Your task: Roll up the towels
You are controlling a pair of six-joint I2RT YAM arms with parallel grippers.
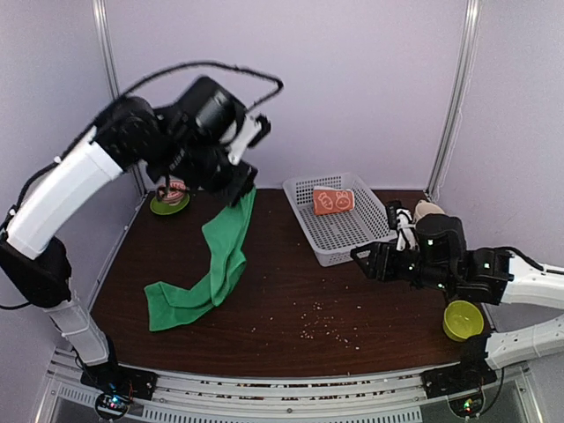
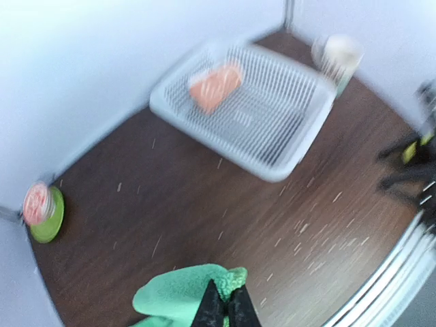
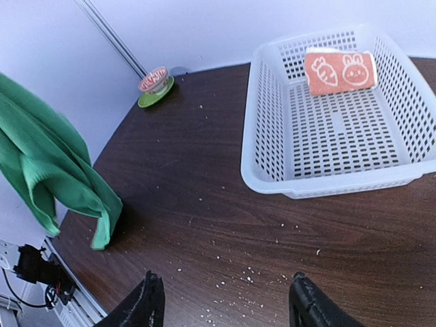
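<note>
The green towel (image 1: 220, 260) hangs from my left gripper (image 1: 244, 192), which is raised above the table's back left and shut on the towel's top edge; its lower end swings out to the left above the table. The left wrist view shows the pinched green cloth (image 2: 180, 294) between my closed fingertips (image 2: 226, 312). It also hangs at the left of the right wrist view (image 3: 48, 170). The orange towel with white prints (image 1: 333, 201) lies rolled in the white basket (image 1: 348, 247), also seen in the right wrist view (image 3: 339, 71). My right gripper (image 3: 225, 303) is open and empty, well above the table right of centre.
A small green dish with a red-white object (image 1: 169, 201) sits at the back left. A lime bowl (image 1: 462, 319) sits front right and a cup-like item (image 1: 426, 210) behind the right arm. Crumbs (image 1: 322, 326) are scattered across the dark table.
</note>
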